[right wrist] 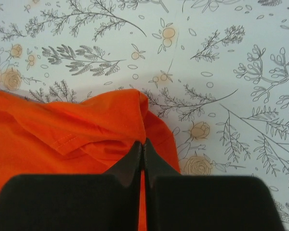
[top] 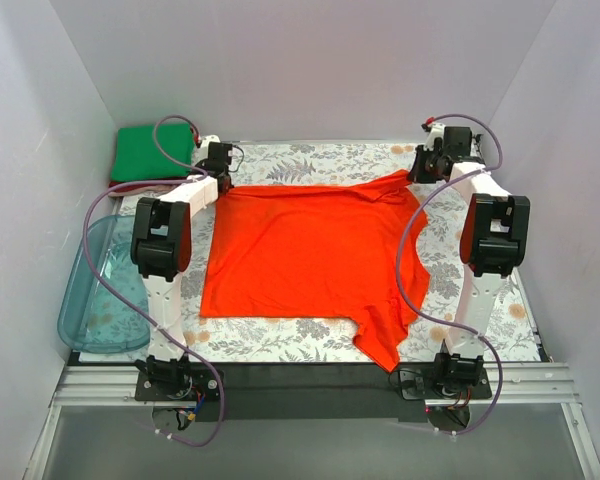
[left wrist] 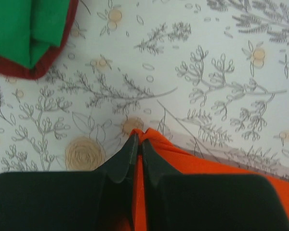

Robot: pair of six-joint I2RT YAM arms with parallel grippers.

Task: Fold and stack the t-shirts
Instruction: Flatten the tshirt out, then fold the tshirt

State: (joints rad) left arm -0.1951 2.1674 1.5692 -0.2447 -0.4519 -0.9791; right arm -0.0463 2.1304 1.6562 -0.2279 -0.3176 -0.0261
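- The left arm [top: 163, 235] is stretching forward from its base toward the far side, with its elbow raised and its forearm angling inward.
- The left gripper [left wrist: 138, 137] is pointing down, its jaws pressing together on a corner of the orange shirt [top: 300, 250].
- The right arm [top: 492, 235] is stretching forward in a mirrored pose.
- The right gripper [right wrist: 143, 143] is pinching the same shirt's edge, with its jaws closed tight.

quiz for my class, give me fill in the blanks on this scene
The left gripper and right gripper are both ___ on the spread bright orange-red cloth t-shirt.
The folded green cloth t-shirt lies ___ the folded dark red cloth t-shirt.
The clear blue plastic tub sits on the robot's ___ side.
Missing: shut; on top of; left
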